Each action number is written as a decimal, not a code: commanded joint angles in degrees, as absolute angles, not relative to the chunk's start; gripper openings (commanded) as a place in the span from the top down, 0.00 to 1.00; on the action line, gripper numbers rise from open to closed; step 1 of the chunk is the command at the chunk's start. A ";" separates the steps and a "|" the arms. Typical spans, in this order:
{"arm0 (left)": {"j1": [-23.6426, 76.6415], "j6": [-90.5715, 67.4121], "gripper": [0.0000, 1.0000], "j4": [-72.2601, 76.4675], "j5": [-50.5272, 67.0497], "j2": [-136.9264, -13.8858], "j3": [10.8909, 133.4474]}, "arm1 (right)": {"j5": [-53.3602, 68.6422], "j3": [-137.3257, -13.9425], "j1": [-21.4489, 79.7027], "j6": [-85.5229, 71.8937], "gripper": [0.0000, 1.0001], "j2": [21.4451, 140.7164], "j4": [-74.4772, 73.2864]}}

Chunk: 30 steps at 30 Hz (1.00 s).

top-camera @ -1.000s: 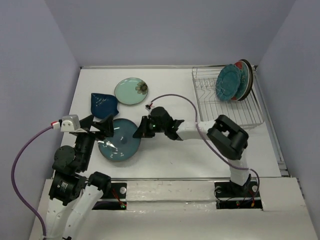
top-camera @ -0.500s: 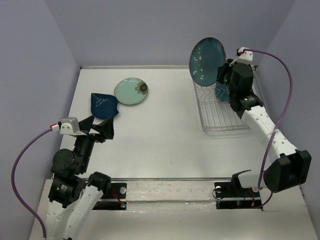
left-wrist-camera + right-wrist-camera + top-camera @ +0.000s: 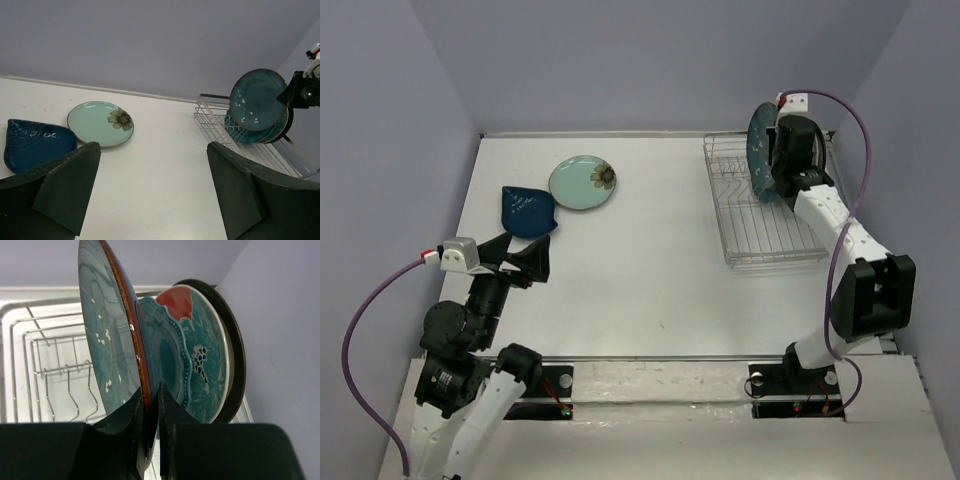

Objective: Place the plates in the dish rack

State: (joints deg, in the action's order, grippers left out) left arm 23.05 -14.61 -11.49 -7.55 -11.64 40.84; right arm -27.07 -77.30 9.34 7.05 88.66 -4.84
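My right gripper [image 3: 770, 168] is shut on the rim of the blue-teal round plate [image 3: 757, 140] and holds it upright over the back of the dish rack [image 3: 770, 235]. In the right wrist view the gripper [image 3: 150, 400] pinches that plate [image 3: 107, 335] just in front of the scalloped teal plate [image 3: 167, 350], the red plate with a teal flower [image 3: 200, 340] and a dark-rimmed plate [image 3: 236, 340], all standing in the rack [image 3: 50, 365]. The pale mint plate [image 3: 582, 182] and the navy squarish plate [image 3: 527, 208] lie on the table at the back left. My left gripper [image 3: 523, 260] is open and empty.
The left wrist view shows the mint plate [image 3: 100, 123], the navy plate [image 3: 35, 144], the held plate [image 3: 258, 99] and the rack [image 3: 260, 152]. The rack's front rows of tines hold nothing. Purple walls close in on three sides of the white table [image 3: 640, 270].
My right gripper has carried the blue-teal plate from the table to the rack and has turned and raised it next to the scalloped plate. The left arm has barely moved.
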 commanded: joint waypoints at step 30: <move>24.43 -13.80 0.01 -8.09 -7.21 -12.22 40.52 | -30.24 -78.32 8.44 7.66 0.93 91.93 8.09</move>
State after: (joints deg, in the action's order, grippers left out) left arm 24.08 -14.61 -11.40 -7.53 -11.57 40.84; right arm -31.29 -78.83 8.64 11.70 92.84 -2.55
